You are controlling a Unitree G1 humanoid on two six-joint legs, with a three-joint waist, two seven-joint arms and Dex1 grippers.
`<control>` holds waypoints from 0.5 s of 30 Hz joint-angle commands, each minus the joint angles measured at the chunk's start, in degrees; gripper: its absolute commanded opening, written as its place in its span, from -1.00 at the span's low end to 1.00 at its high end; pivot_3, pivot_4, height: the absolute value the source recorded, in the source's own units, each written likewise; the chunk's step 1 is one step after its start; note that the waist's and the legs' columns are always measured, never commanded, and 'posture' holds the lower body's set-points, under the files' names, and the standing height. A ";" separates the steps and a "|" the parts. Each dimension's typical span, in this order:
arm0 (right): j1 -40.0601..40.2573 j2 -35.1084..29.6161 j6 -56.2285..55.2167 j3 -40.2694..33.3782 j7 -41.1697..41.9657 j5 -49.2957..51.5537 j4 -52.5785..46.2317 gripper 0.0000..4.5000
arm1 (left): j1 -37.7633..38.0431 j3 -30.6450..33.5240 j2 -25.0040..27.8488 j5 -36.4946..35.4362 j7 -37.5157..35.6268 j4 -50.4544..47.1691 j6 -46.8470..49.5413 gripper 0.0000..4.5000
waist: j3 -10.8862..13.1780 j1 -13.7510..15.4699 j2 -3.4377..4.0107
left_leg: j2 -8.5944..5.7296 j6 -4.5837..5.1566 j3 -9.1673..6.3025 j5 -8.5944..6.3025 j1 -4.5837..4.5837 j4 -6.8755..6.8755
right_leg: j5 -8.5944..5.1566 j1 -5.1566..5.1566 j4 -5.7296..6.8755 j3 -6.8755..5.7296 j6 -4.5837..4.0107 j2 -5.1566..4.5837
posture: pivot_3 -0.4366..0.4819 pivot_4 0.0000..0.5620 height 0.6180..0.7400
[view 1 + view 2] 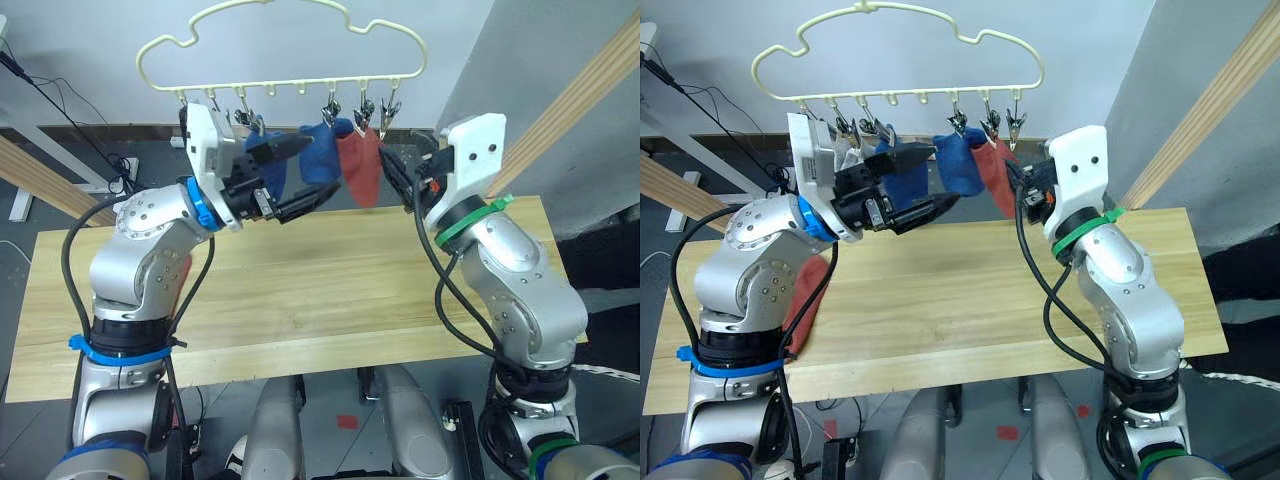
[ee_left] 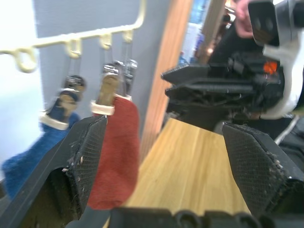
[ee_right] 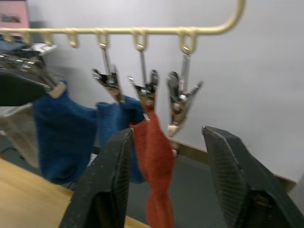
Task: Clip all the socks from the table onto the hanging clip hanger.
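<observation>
While both arms are raised near the rack, the pale-yellow clip hanger (image 1: 283,45) hangs above the far edge of the table (image 1: 300,290), a thin wire shaped into a wavy cloud outline with a straight lower bar of small loops. From those loops dangle little shiny metal clips.

Counting the soft, nubbly socks that show on the clips: two blue ones, a nearer blue sock (image 3: 64,135) and a second blue sock (image 3: 116,121) partly behind it, and one rust-red sock (image 3: 156,171) hanging long and slightly twisted beside them. Something light grey is bunched at the clips behind the left gripper, but I cannot tell how many pieces it is. One metal clip (image 3: 179,102) at the bar's end beside the red sock holds nothing. Another rust-red sock (image 1: 808,300) droops at the table's left side, half hidden by the left arm.

The left gripper (image 1: 300,185) is held in front of the blue socks, its two black textured fingers spread wide with nothing between them. The right gripper (image 1: 400,175) sits just beside the red sock, fingers likewise parted and empty.

The table is long, pale plank wood with visible grain.
</observation>
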 commanded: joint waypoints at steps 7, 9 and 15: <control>-4.29 3.65 -5.70 -0.31 -4.60 -4.24 6.18 0.14 | -1.35 -0.45 1.89 3.63 -1.24 -2.27 -5.57 0.88 | 0.00 0.98 0.00 | 0.01 -0.06 0.00 0.04 0.01 0.02 | 0.00 -0.03 0.07 0.01 0.00 0.00 | -0.15 0.59 0.92; -4.36 3.70 -5.63 0.03 -4.13 -4.46 6.39 0.14 | -1.45 -0.44 1.83 3.98 -1.15 -1.98 -5.76 0.88 | 0.00 1.02 0.00 | 0.00 -0.06 0.00 0.04 0.01 0.02 | 0.00 -0.02 0.04 0.01 0.00 0.00 | -0.14 0.59 0.92; -5.38 4.06 -6.86 0.19 -4.16 -5.24 8.10 0.14 | -1.79 -0.87 1.41 4.74 -0.87 -1.14 -6.37 0.88 | 0.00 1.06 0.00 | -0.01 -0.06 -0.01 0.04 0.00 0.00 | 0.00 -0.02 0.04 -0.02 -0.01 -0.01 | -0.15 0.58 0.92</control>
